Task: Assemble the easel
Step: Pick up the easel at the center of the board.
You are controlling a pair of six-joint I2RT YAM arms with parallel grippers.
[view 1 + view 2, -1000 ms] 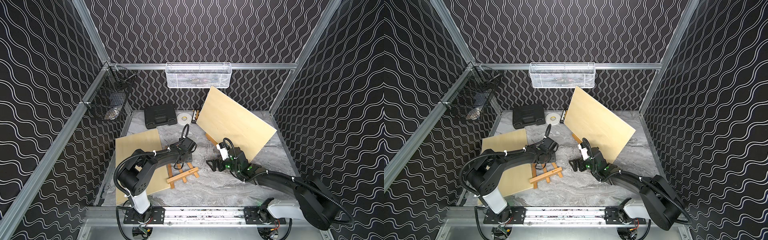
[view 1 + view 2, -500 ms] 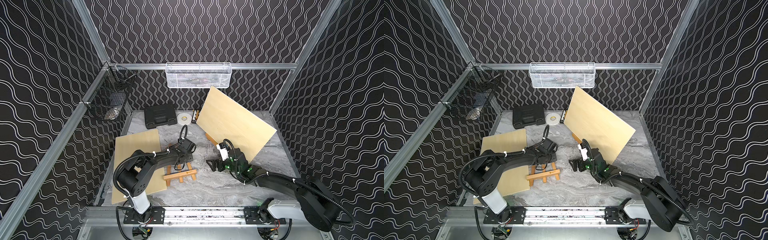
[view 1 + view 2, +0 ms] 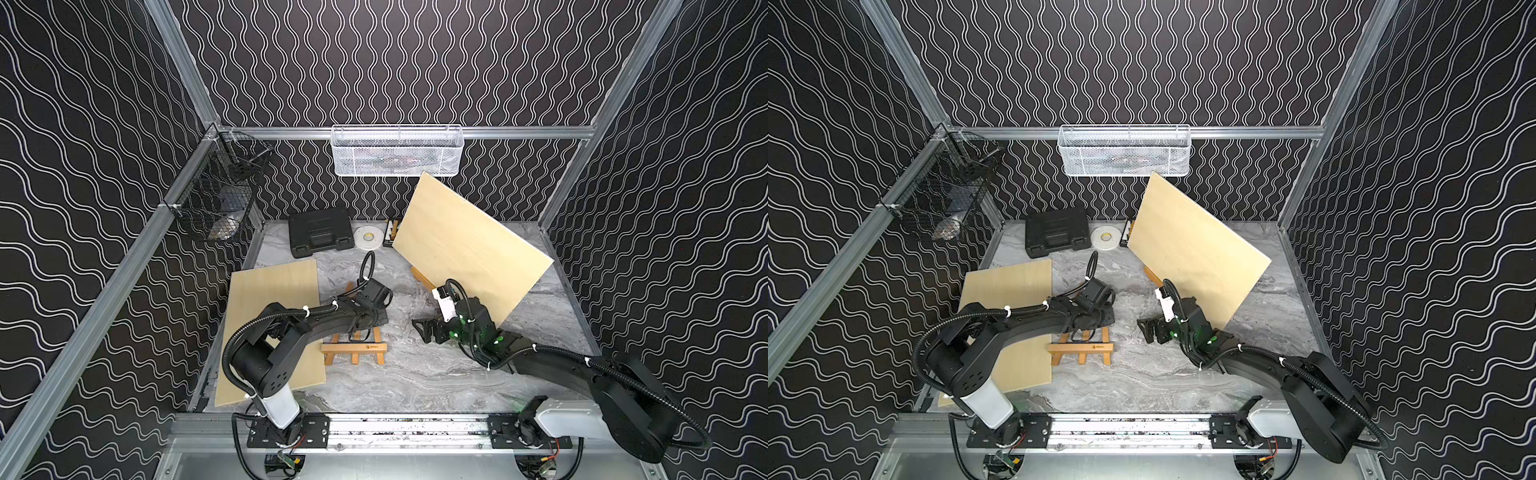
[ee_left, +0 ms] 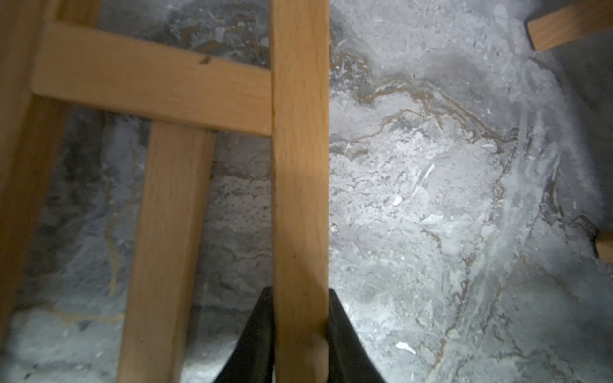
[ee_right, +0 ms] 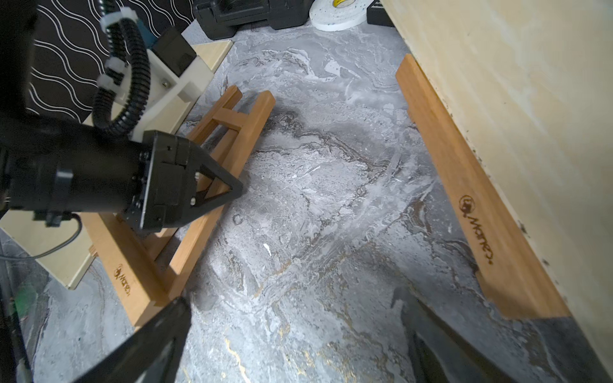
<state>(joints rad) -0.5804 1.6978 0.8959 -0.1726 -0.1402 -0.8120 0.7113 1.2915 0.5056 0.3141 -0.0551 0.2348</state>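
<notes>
Easel (image 3: 355, 351) is lying flat and folded on the table (image 3: 415, 374), ledge end nearest the robot base. Left gripper (image 4: 299, 298) is clamped on one outer upright of the easel, with the fingers (image 4: 262, 331) pressed against both sides of the bar. No lift can be made out, and the frame appears to rest on the table.

Flat panel (image 3: 274, 291) lies just beside the easel on the robot's left. Whether they touch cannot be told.

Right gripper (image 5: 295, 308) is held to the robot's right of the easel, apart from it. Its fingers are spread wide with nothing between them.

Farther right and behind the easel, the large panel (image 3: 469, 245) is propped tilted on a second easel's ledge (image 5: 464, 199). That set is judged done.

Well behind the easel, the black case (image 3: 320, 230) and tape roll (image 3: 368, 237) are parked at the back wall.

Status is judged early, with only the grasp made. The easel is not yet raised, opened or stood up. The flat panel is presumably to be set on it afterwards.
</notes>
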